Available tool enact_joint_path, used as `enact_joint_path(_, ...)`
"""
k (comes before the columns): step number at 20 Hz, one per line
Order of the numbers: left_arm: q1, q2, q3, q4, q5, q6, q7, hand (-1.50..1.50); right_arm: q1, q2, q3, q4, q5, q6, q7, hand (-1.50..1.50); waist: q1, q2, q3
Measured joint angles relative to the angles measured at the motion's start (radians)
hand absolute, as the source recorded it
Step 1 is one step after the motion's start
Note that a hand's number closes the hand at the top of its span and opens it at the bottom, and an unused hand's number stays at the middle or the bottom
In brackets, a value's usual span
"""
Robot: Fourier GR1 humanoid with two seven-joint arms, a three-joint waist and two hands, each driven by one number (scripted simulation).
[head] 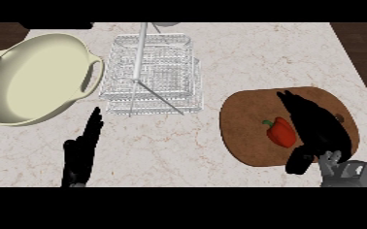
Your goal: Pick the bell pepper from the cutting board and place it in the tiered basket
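Note:
A red bell pepper (282, 132) with a green stem lies on the brown cutting board (247, 119) at the right of the counter. My right hand (319, 128) hovers over the board just right of the pepper, fingers straight and pointing away from me, thumb hanging down near the board's front edge. It holds nothing. The wire tiered basket (152, 75) stands at the counter's middle back, left of the board. My left hand (81, 153) rests open at the lower left with fingers up.
A large cream pan (39, 77) with a side handle sits at the far left beside the basket. Bare marble counter (172, 150) lies between the two hands. The counter's right edge runs just past the board.

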Motion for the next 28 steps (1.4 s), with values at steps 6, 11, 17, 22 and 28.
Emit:
enact_joint_path(6,-0.004,-0.006,0.031,0.010,-0.014,-0.030,-0.007,0.00,0.002,0.061,-0.040,0.029,0.047,0.056,-0.022,-1.50,-0.002,0.000,0.000)
enact_joint_path(11,-0.010,-0.027,0.042,0.014,-0.032,-0.036,0.000,0.00,-0.013,0.115,-0.050,0.061,0.092,0.105,-0.018,-1.50,-0.002,0.000,0.000)
enact_joint_path(17,-0.006,-0.038,0.060,0.015,-0.045,-0.049,-0.009,0.00,-0.021,0.156,-0.086,0.123,0.119,0.136,-0.040,-1.50,-0.001,0.000,0.000)
enact_joint_path(22,-0.012,-0.042,0.076,0.004,-0.056,-0.060,0.010,0.00,0.025,0.160,-0.110,0.150,0.153,0.122,-0.101,-1.50,-0.002,0.000,0.000)
enact_joint_path(28,-0.010,-0.061,0.085,0.016,-0.077,-0.069,-0.005,0.00,-0.003,0.189,-0.138,0.251,0.211,0.075,-0.185,1.50,-0.001,-0.003,-0.002)
